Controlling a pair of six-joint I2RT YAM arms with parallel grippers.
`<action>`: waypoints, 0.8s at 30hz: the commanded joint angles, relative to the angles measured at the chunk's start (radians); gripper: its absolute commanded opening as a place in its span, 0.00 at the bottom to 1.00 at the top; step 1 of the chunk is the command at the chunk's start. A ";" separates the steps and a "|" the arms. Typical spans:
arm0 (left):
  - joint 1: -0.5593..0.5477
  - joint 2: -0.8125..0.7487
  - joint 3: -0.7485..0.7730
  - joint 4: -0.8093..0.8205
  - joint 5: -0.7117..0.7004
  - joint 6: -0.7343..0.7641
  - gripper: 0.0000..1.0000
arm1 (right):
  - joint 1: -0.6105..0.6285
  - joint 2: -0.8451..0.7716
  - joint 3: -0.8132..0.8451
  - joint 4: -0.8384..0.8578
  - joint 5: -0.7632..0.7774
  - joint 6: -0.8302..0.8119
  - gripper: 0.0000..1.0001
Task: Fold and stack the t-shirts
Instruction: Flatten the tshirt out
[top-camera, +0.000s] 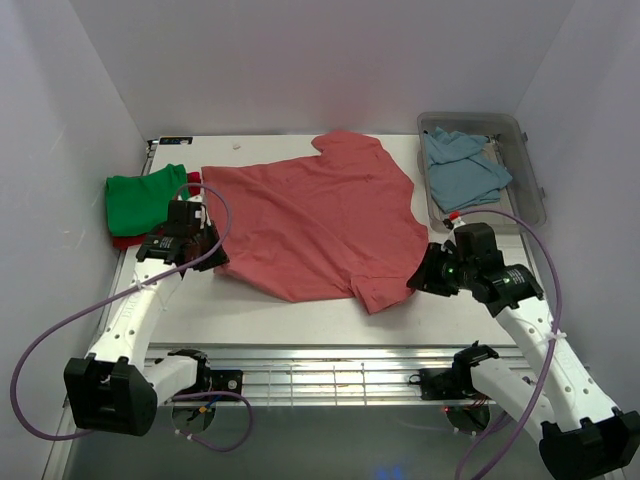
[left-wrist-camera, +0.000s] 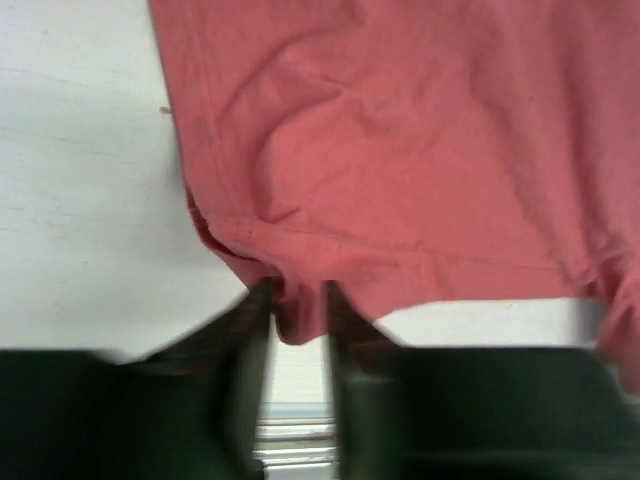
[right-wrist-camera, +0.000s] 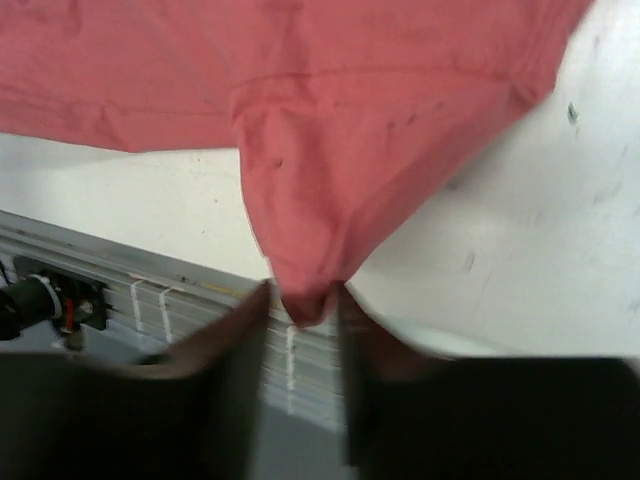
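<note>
A salmon-pink t-shirt (top-camera: 320, 220) lies spread flat across the middle of the table. My left gripper (top-camera: 213, 262) is at its near-left corner. In the left wrist view the fingers (left-wrist-camera: 298, 300) stand a little apart, and a tip of the pink cloth (left-wrist-camera: 400, 150) sits loosely between them. My right gripper (top-camera: 418, 280) is at the near-right sleeve. Its jaws (right-wrist-camera: 303, 300) are likewise parted, with the pink sleeve tip (right-wrist-camera: 330, 150) between them. A folded green t-shirt (top-camera: 145, 200) rests on a red one (top-camera: 125, 241) at the far left. A light blue t-shirt (top-camera: 462, 170) lies crumpled in the bin.
The clear plastic bin (top-camera: 530, 190) stands at the back right corner. The table's near edge is a metal rail (top-camera: 320, 375) with both arm bases below it. White walls close in the left, right and back sides.
</note>
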 joint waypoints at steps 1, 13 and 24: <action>0.001 -0.032 0.050 -0.126 -0.017 -0.021 0.49 | 0.044 -0.031 0.032 -0.192 0.038 0.055 0.57; 0.001 -0.077 0.172 -0.047 -0.053 -0.055 0.20 | 0.060 0.017 0.058 -0.101 0.104 0.009 0.58; -0.015 0.108 0.044 0.119 0.089 -0.074 0.00 | 0.061 0.279 -0.053 0.212 0.122 -0.048 0.08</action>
